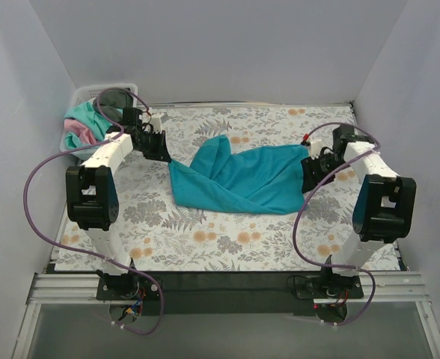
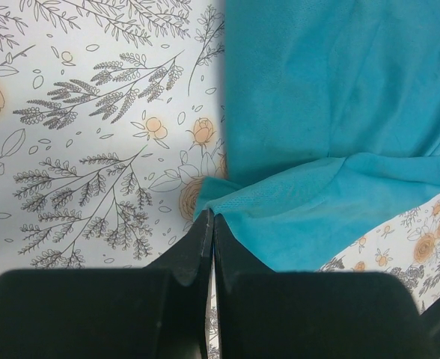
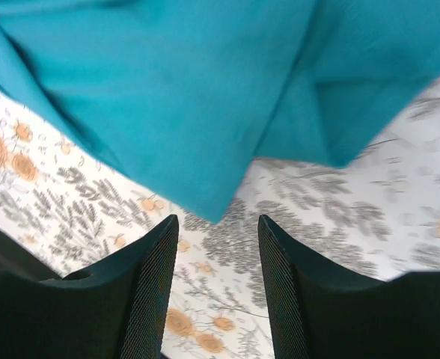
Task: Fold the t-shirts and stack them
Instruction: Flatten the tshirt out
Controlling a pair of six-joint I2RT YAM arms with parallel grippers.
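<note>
- The teal shirt (image 1: 242, 179) lies rumpled in the middle of the counter (image 1: 227, 235). Its long axis runs left to right across the overhead frame, and one flap is bunched up toward the upper left of the cloth.
- Your left fingers (image 2: 194, 250) are at the shirt's left end. In the left wrist view they are nearly closed with only a narrow gap. The hem corner runs straight into their tips, so they appear to have that corner pinched.
- Your right fingers (image 3: 149, 284) are at the shirt's right end. In the right wrist view they stand well apart and hold nothing.
- A pointed corner of the teal cloth aims down from the top of that frame toward the gap between the right fingers. It stops just short of the tips.
- The shirt spans between your two arms, and the right arm is the nearer one to the free corner.
- By my judgement, the coming move is to push the right fingers forward onto that point and close them. Then you can pull the cloth out flat along its long axis.
- Watch the second fold just right of that point in the right wrist view, since you could catch both layers.
- The basket (image 1: 93, 96) in the upper left of the overhead frame holds a mint shirt (image 1: 81, 116) and a pink shirt (image 1: 75, 137). Neither is folded yet.
</note>
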